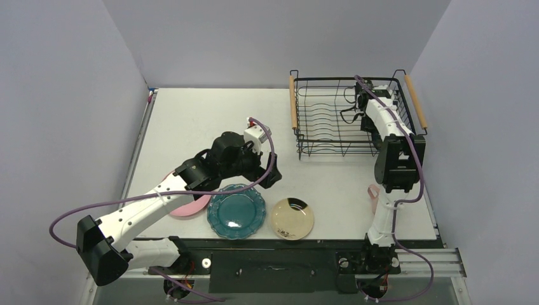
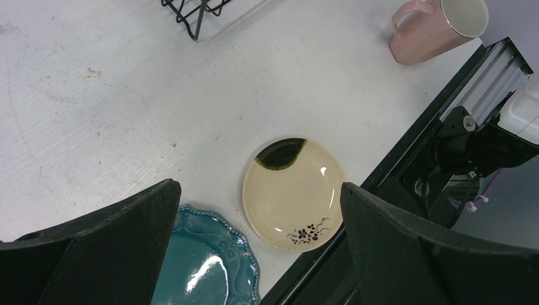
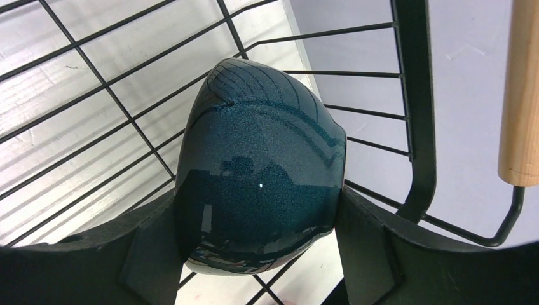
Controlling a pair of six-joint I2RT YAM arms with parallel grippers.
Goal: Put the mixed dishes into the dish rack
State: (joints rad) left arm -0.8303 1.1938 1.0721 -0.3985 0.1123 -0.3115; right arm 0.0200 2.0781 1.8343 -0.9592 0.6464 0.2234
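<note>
My right gripper (image 3: 257, 213) is inside the dish rack (image 1: 330, 79), near its right wall, shut on the dark-teal bowl (image 3: 260, 165). The bowl's glossy outside faces the camera, just above the rack's floor wires. My left gripper (image 1: 270, 175) is open and empty above the table. In the left wrist view (image 2: 259, 189) it hangs over the cream dish (image 2: 293, 194), with the teal scalloped plate (image 2: 203, 267) beside it. In the top view the teal plate (image 1: 236, 211) and cream dish (image 1: 293, 218) lie near the front edge. The pink plate (image 1: 191, 206) lies partly under my left arm. The pink cup (image 1: 374, 194) stands upright by my right arm's base.
A wooden handle (image 3: 518, 95) of the rack is close to the right of the bowl. A corner of the rack (image 2: 194, 16) shows in the left wrist view. The black front rail (image 2: 407, 159) runs just beyond the cream dish. Grey walls enclose the table.
</note>
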